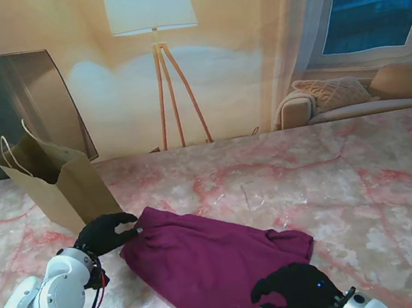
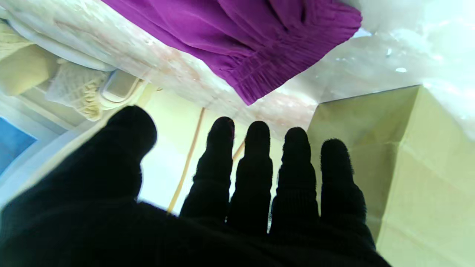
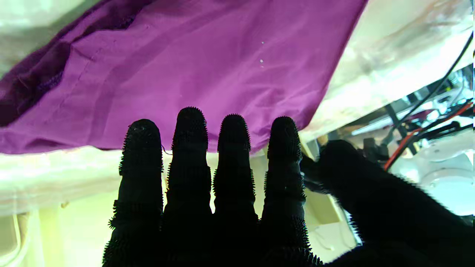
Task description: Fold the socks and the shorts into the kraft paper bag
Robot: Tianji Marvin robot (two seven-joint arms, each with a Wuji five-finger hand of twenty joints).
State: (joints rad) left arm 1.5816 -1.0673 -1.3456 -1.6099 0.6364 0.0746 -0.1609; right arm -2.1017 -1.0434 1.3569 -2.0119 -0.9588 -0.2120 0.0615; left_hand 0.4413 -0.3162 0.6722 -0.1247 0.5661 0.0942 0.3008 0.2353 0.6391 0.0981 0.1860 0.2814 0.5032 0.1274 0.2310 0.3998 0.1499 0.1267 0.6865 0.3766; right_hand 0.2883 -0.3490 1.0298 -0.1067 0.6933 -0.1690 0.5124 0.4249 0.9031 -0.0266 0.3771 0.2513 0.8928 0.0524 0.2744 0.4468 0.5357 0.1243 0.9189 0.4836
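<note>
Left hand (image 1: pixel 105 234) open beside kraft paper bag (image 1: pixel 66 189), contents hidden.

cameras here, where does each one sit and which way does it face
Stand view: above the shoulders, looking down at the marble table, shorts and kraft paper bag; both arms show, with the left robot hand and right robot hand.
Left wrist view: along open fingers toward the shorts' waistband and the bag.
Right wrist view: along open fingers toward the shorts' edge.
Shared: all three see the shorts.
</note>
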